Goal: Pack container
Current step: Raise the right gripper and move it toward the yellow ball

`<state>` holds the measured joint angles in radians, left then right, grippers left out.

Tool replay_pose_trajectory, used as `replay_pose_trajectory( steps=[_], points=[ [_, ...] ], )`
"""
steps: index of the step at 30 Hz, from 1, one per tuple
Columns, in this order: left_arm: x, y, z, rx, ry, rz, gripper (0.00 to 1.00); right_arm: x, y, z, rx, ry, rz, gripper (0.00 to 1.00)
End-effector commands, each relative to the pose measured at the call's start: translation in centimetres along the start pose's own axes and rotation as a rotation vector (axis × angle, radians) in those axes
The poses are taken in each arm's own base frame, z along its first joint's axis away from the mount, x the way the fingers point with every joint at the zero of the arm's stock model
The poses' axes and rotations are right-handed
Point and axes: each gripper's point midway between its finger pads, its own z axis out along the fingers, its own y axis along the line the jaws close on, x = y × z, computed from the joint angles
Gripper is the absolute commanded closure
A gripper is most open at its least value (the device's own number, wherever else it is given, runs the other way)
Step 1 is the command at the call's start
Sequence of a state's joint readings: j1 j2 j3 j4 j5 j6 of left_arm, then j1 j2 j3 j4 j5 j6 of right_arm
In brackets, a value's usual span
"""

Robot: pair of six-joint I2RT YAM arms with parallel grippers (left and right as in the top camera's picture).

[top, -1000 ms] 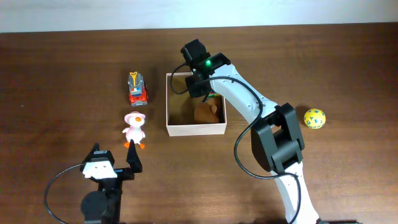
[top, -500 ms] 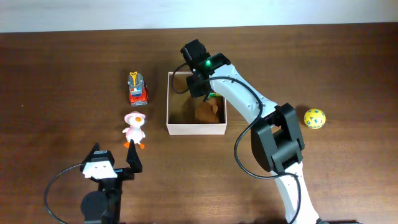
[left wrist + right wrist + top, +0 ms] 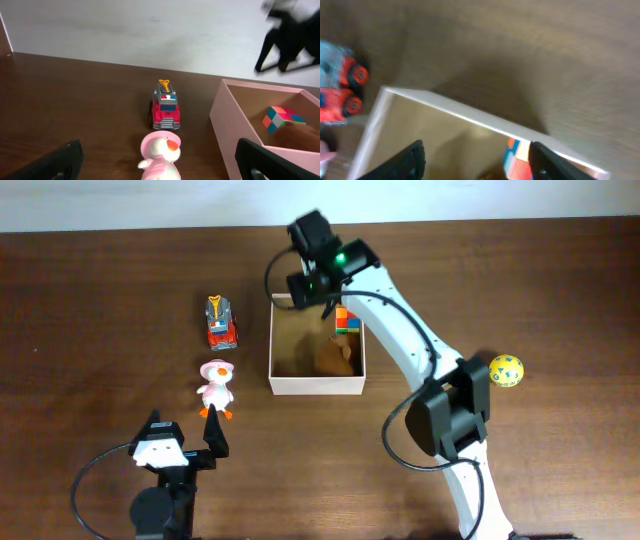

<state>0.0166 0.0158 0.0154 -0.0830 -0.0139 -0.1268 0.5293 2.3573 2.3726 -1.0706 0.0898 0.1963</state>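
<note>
Cream-walled container (image 3: 316, 387) now holds the multicoloured cube (image 3: 347, 318) (one more packed). Our right gripper (image 3: 479, 162) rises, fingers apart; left gripper (image 3: 160, 162) gapes too.

A red and grey toy truck (image 3: 221, 322) stands on the dark wooden surface (image 3: 90, 310); a pink-hatted toy duck (image 3: 215, 389) with orange feet stands near it, apart; a yellow spotted ball (image 3: 506, 370) lies well away at the right.

Overhead slanting down; left wrist low, far; right wrist close; all share container (image 3: 315, 386).
</note>
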Motion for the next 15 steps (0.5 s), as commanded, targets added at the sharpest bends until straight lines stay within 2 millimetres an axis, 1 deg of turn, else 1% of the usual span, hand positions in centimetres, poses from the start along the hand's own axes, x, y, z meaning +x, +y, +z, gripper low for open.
replay_pose_trajectory(
  steps=[1,2,4,7,9,12,15],
  points=[
    [0.2,0.0,0.0,0.004,0.002,0.016,0.01,-4.5,-3.6,-7.0,0.145,-0.172,0.020,0.24],
    [0.2,0.0,0.0,0.004,0.002,0.016,0.01,-4.9,-4.8,-7.9,0.191,-0.184,0.032,0.22],
    [0.2,0.0,0.0,0.005,0.002,0.016,0.01,-5.3,-7.3,-9.4,0.266,-0.199,0.057,0.21],
    [0.2,0.0,0.0,0.005,0.003,0.016,0.01,-5.1,-11.0,-11.1,0.339,-0.194,0.128,0.19],
    [0.2,0.0,0.0,0.004,0.002,0.016,0.01,-4.4,-13.6,-11.7,0.367,-0.170,0.187,0.13],
    [0.2,0.0,0.0,0.004,0.002,0.016,0.01,-2.7,-17.3,-12.0,0.411,-0.111,0.269,0.01],
    [0.2,0.0,0.0,0.004,0.003,0.016,0.01,-0.9,-20.4,-12.2,0.448,-0.049,0.310,0.01]
  ],
)
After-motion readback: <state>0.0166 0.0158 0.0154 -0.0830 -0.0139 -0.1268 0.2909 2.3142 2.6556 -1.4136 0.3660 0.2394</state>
